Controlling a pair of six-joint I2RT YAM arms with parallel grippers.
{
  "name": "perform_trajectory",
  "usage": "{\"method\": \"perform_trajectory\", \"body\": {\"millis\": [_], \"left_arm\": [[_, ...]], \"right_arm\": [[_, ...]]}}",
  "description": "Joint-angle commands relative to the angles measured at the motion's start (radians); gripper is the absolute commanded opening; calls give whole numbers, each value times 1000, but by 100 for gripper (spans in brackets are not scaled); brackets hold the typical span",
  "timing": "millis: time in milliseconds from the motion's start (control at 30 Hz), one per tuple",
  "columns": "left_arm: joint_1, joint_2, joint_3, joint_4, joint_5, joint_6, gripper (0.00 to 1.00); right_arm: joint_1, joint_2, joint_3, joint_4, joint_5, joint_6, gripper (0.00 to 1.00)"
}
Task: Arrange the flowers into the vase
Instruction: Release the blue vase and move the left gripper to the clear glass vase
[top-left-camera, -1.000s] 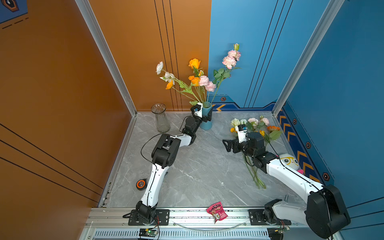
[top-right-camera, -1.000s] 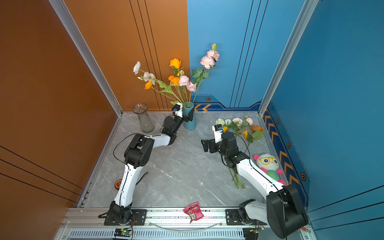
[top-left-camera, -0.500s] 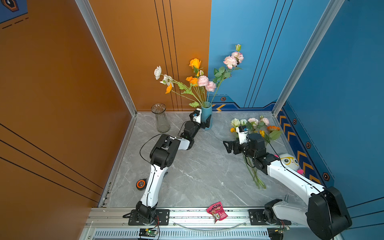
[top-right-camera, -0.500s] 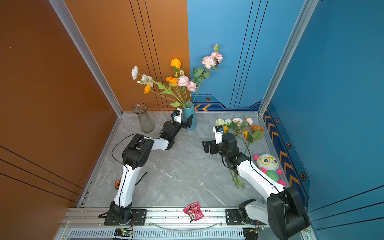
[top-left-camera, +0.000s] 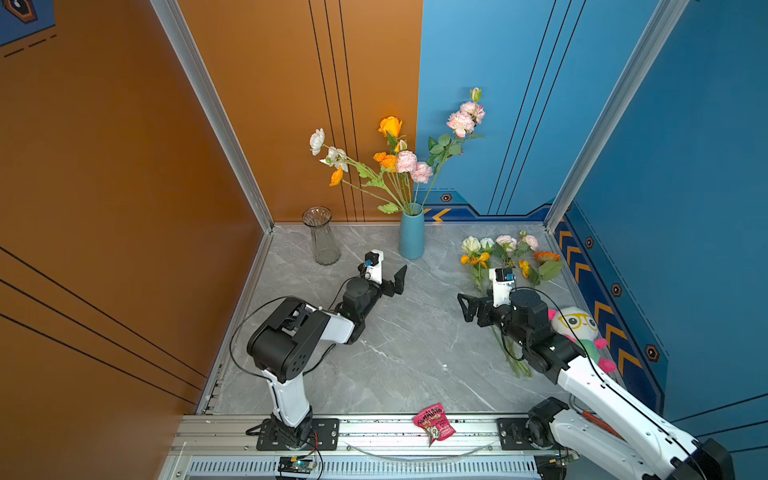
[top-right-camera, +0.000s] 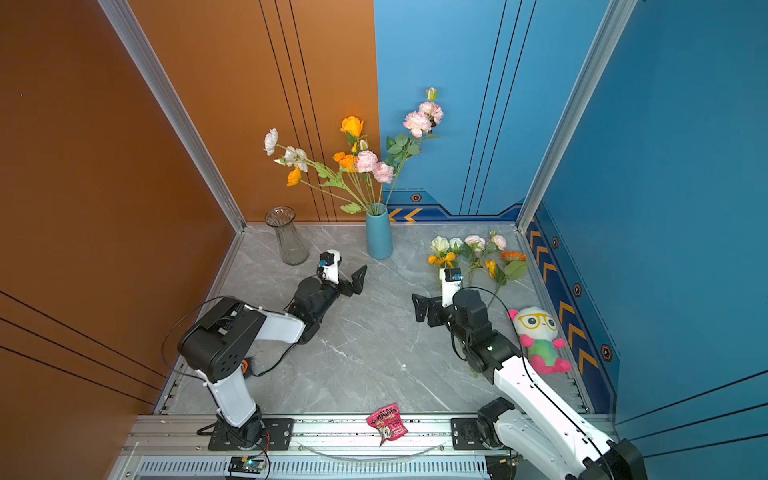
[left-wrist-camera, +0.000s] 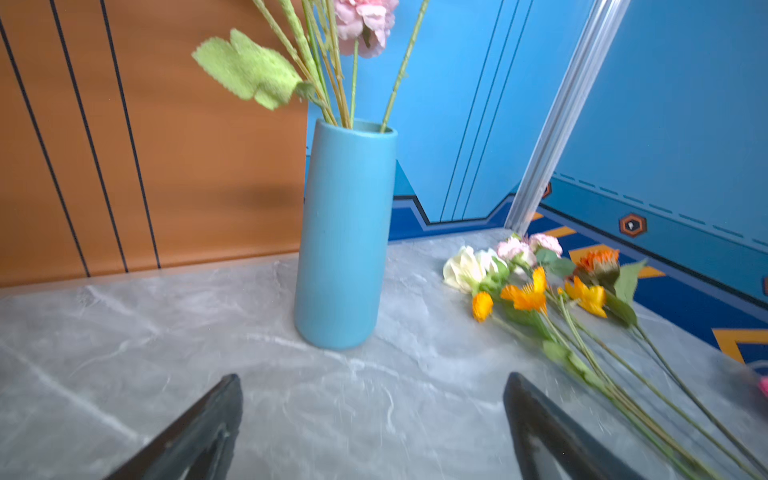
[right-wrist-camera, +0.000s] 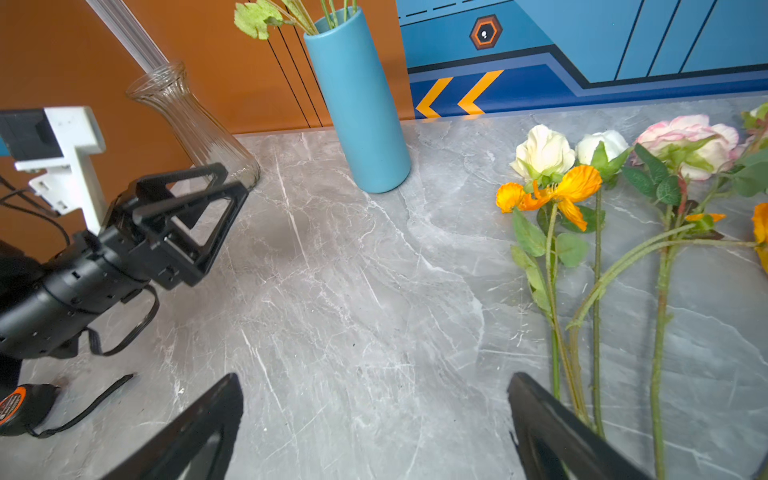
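Right wrist view: left gripper (right-wrist-camera: 230, 178) and right gripper (right-wrist-camera: 374, 386) were found wide and empty, while long green-stemmed artificial flowers (right-wrist-camera: 577, 183), laid crossed on the grey marbled tabletop (right-wrist-camera: 353, 291), could be lifted tangled.

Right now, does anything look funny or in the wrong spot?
Yes. A pink snack packet lies on the metal rail at the front, and a plush toy sits beside the loose flowers. Neither belongs with flower arranging.

Bright even light, soft shadows, left-wrist motion blur
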Motion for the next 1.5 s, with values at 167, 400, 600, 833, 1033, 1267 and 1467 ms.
{"method": "perform_trajectory", "body": {"millis": [167, 400, 600, 833, 1033, 1267, 1467], "left_arm": [[-40, -464, -106, -650, -112, 229, 98], [140, -627, -100, -849, -237, 258, 98], [333, -517, -80, -671, -108, 195, 98], [446, -312, 36, -523, -83, 182, 98], [513, -153, 181, -472, 35, 184, 98], [544, 29, 288, -335, 102, 139, 98], [547, 143, 389, -316, 89, 145, 99]], "right_arm": [[92, -7, -32, -40, 90, 42, 100], [231, 128, 74, 62, 143, 45, 100], [360, 251, 215, 85, 174, 33, 100], [369, 357, 275, 147, 92, 7, 100], [374, 471, 266, 277, 5, -14, 100], [371, 584, 274, 389, -85, -15, 100], [370, 636, 280, 431, -124, 0, 100]]}}
